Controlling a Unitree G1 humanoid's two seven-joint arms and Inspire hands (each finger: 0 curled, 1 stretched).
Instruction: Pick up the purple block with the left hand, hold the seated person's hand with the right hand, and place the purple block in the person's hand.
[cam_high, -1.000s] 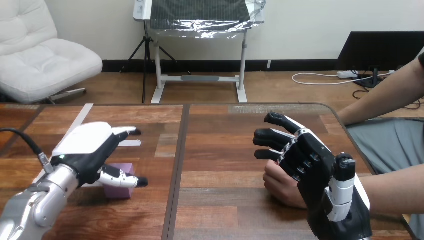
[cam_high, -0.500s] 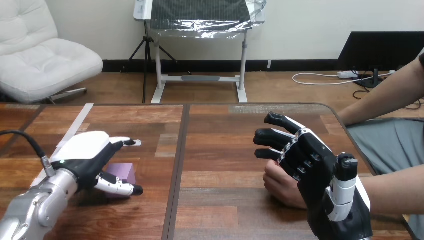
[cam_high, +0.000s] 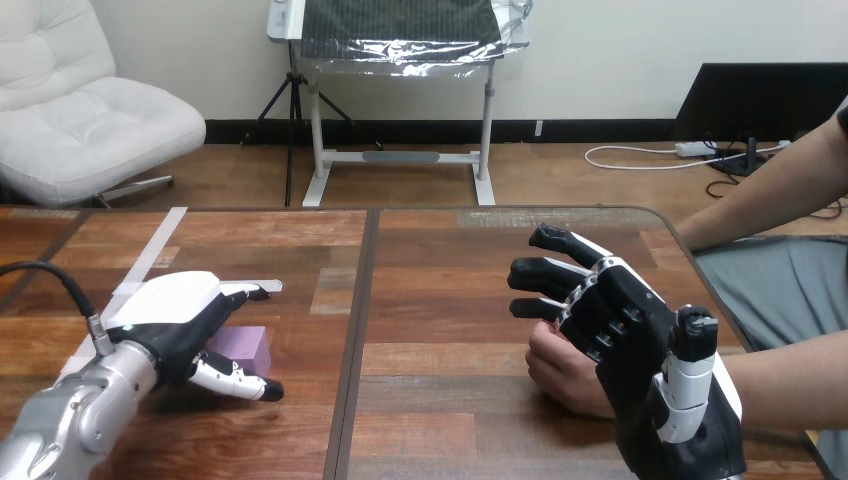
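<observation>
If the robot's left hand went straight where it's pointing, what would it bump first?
Probably the purple block. It sits right ahead of the left robot hand, between its fingers and thumb. How close they are is hard to judge.

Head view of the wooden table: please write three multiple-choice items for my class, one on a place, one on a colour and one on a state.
1. Where is the small purple block?
A) in someone's palm
B) on the wooden table, partly under the robot's left hand
C) at the table's right edge

2. What colour is the shell on the back of the left hand?
A) white
B) red
C) purple

3. How is the person's hand beside the robot's right hand?
A) flat, palm up
B) holding the block
C) curled, with no block in it

Answers:
1 B: the block sits on the table's left half with the left hand over it.
2 A: the shell is plainly white.
3 C: the person's hand is curled like a fist, and the block is far from it.
</observation>
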